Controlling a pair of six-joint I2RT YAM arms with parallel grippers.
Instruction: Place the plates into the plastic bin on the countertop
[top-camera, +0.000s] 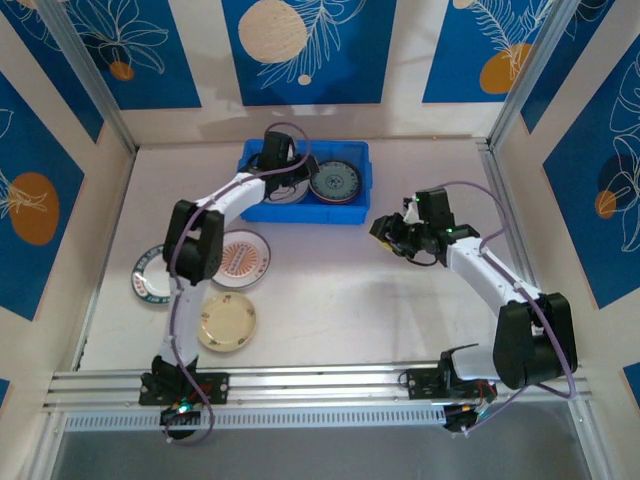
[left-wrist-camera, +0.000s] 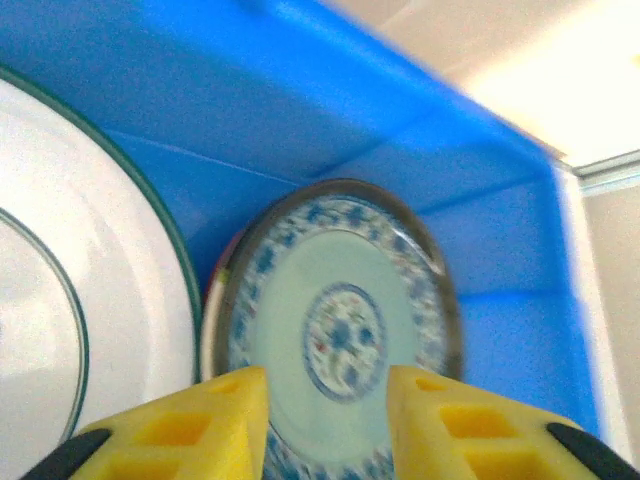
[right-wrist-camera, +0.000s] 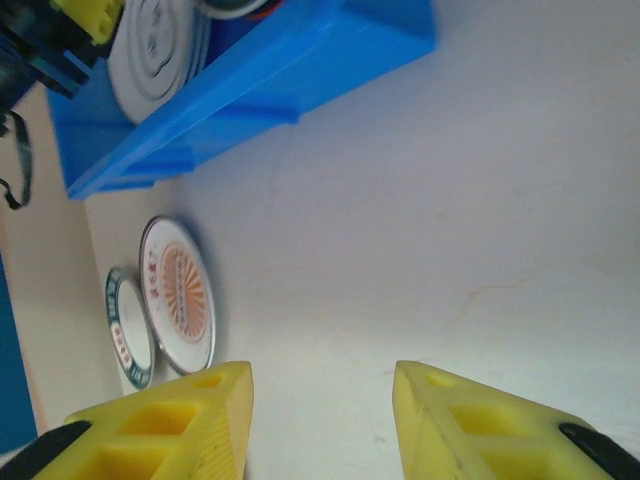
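Left gripper (left-wrist-camera: 326, 415) hangs over the blue bin (top-camera: 300, 214), jaws parted with nothing between them; reads as the drop-off step. White plate (left-wrist-camera: 90, 300) and patterned plate (left-wrist-camera: 340, 330) lie side by side in the bin. Right gripper (right-wrist-camera: 320, 420) is open and empty above the countertop (top-camera: 340, 290), probably kept clear. Striped plate (top-camera: 243, 257) and cream plate (top-camera: 227, 322) wait on the countertop.

One blue bin (top-camera: 300, 213), two plates topmost inside: white plate (left-wrist-camera: 100, 300), patterned plate (top-camera: 333, 183). Three on the surface (top-camera: 350, 300): rimmed plate (top-camera: 148, 276), striped plate (top-camera: 242, 257), cream plate (top-camera: 227, 322).
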